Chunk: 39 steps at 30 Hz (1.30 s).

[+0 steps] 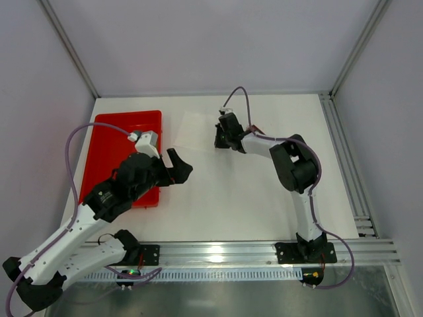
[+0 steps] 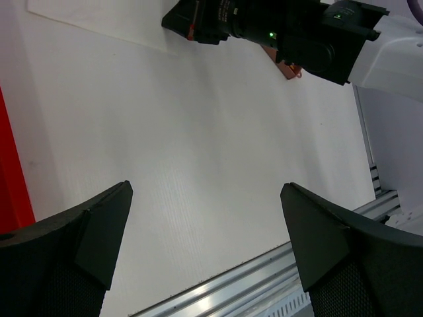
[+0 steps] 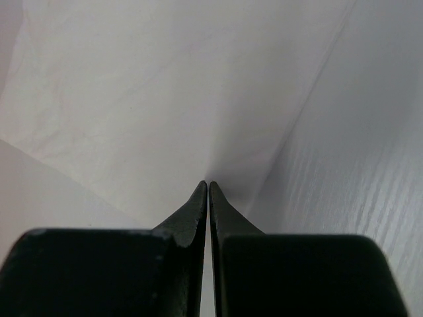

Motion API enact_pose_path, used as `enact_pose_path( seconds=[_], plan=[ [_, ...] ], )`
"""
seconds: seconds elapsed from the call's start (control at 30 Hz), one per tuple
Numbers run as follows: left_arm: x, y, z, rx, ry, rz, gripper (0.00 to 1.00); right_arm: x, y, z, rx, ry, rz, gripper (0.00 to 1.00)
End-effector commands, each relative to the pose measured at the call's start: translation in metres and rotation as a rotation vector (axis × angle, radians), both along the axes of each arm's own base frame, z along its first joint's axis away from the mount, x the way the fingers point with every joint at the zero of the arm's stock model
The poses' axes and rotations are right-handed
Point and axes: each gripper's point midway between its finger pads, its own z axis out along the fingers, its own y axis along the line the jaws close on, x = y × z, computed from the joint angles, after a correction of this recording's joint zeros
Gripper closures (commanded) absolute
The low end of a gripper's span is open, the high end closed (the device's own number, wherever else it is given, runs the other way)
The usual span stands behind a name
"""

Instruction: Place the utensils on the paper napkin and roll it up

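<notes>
The right claw [image 1: 219, 141], pinched shut on the paper napkin [image 1: 195, 131], could tear it if tugged, while the left claw [image 1: 180, 164] gapes wide near it.

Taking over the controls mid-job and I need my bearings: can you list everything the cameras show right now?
paper napkin: one, white, far middle of the table, its right edge drawn up
utensils: none in any view
tray: one, red, far left of the table
table: one, white
rail: one, silver, along the near edge
reddish-brown piece: one, at the right arm's wrist; cannot tell what it is
left gripper: one, black, open, over bare table beside the tray
right gripper: one, black, shut, apparently pinching the napkin's right edge
</notes>
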Motion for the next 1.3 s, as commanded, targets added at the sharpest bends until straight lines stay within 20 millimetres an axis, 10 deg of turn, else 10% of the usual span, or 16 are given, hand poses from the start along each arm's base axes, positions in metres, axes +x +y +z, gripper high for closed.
enact_pose_path(
  seconds=[0.0, 0.57, 0.83, 1.03, 1.27],
  plan=[
    [0.011, 0.006, 0.004, 0.021, -0.036, 0.048, 0.0, -0.017, -0.007, 0.012, -0.01, -0.011, -0.021, 0.96],
    [0.06, -0.025, -0.061, 0.109, 0.17, 0.039, 0.07, -0.144, -0.051, 0.011, 0.029, 0.014, -0.156, 0.96],
    [0.098, -0.035, -0.059, 0.044, 0.17, 0.049, 0.19, -0.094, -0.029, 0.06, 0.001, -0.101, -0.098, 0.96],
    [0.104, -0.029, -0.046, 0.023, 0.164, 0.046, 0.23, -0.034, -0.02, 0.056, 0.024, -0.086, -0.12, 0.96],
    [0.085, -0.022, -0.056, 0.017, 0.187, 0.029, 0.23, -0.016, -0.011, 0.015, -0.001, -0.015, -0.074, 0.96]
  ],
)
